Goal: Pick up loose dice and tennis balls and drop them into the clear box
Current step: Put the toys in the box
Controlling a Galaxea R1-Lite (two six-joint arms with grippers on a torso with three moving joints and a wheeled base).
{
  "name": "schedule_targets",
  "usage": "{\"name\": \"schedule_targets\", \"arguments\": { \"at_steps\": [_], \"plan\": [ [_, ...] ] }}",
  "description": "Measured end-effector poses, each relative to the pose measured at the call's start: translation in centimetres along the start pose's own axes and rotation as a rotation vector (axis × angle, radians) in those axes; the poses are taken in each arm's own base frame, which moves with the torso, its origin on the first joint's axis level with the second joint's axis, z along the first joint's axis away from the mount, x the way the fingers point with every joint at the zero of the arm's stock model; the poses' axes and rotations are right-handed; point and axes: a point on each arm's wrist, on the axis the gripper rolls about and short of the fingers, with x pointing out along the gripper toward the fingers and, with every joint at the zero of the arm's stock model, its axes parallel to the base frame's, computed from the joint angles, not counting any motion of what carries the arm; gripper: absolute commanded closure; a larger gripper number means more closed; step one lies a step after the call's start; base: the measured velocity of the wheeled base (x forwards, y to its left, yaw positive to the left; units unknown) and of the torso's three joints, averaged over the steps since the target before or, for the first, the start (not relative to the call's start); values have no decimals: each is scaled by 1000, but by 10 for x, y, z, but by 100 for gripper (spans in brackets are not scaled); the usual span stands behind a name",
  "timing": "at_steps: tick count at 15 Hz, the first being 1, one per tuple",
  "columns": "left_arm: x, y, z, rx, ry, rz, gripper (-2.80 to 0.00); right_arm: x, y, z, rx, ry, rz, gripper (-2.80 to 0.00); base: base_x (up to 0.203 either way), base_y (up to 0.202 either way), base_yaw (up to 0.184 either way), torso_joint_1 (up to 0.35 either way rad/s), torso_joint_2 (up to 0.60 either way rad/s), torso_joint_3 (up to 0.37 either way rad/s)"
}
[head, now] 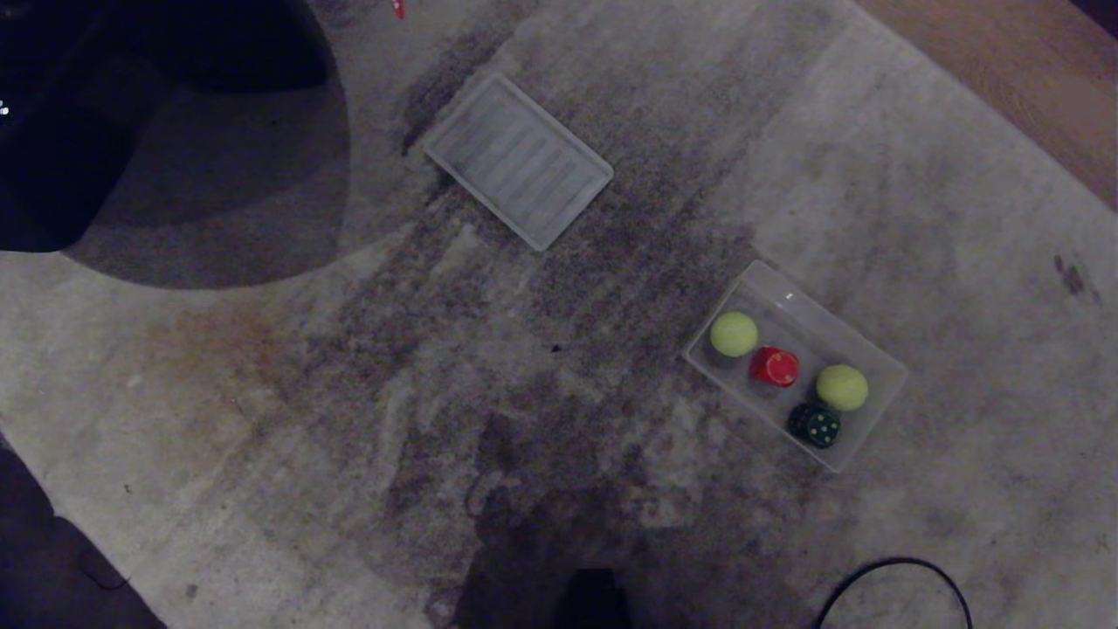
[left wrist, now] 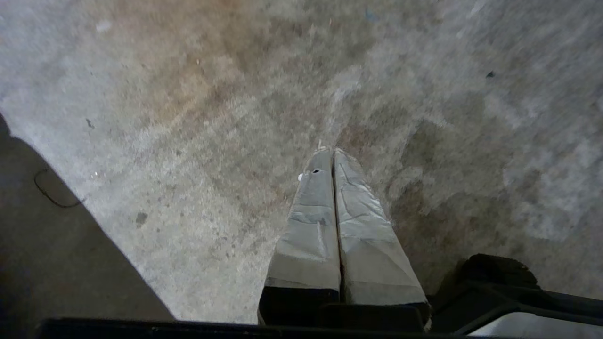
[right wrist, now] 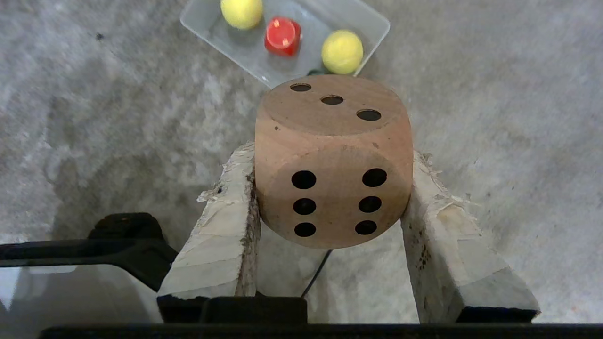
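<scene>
The right pincer (right wrist: pixel 330 188) pinched the tan die (right wrist: pixel 332 162) between its two fingers (right wrist: pixel 221 226), whose pale padding was frayed and fibrous along the edges. The die was a smooth wooden-looking cube with rounded corners and dark drilled pips, six on the face toward the wrist camera and three in a diagonal row on the face above it. It hung above the carpet (head: pixel 262 393), a mottled grey pile with darker worn patches and a brownish stain.

The box (head: pixel 882 362), a shallow clear plastic tub with rounded corners, lay on the carpet at the right of the head view, not far beyond the held die in the right wrist view. Inside it sat two fuzzy yellow-green balls (head: pixel 734 334), one near each end, with a glossy red die (head: pixel 775 366) between them and a dark green die (head: pixel 814 425) with pale pips at the near corner beside the second ball (head: pixel 842 387).

The lid (head: pixel 519 161), a flat translucent rectangle with fine ribs, rested on the carpet well apart from the box, farther off and to the left.

The left pincer (left wrist: pixel 333 155) hung over bare carpet with its taped, wrinkled grey fingers (left wrist: pixel 308 226) pressed together and nothing between them.

A thin black cable (head: pixel 900 577) curved across the carpet near the box.
</scene>
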Motion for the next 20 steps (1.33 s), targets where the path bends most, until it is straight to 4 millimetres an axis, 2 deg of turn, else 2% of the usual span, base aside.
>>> {"name": "schedule_targets", "arguments": {
  "at_steps": [11, 18, 20],
  "plan": [
    [0, 0, 0, 2, 0, 0, 0, 0, 0, 0, 0, 1, 0, 0, 0, 0, 0, 3, 3, -192],
    [0, 0, 0, 3, 0, 0, 0, -1, 0, 1, 31, 24, -6, 0, 0, 0, 0, 1, 1, -22],
    [0, 0, 0, 3, 0, 0, 0, -1, 0, 13, 49, 68, -9, 0, 0, 0, 0, 0, 0, 0]
  ]
}}
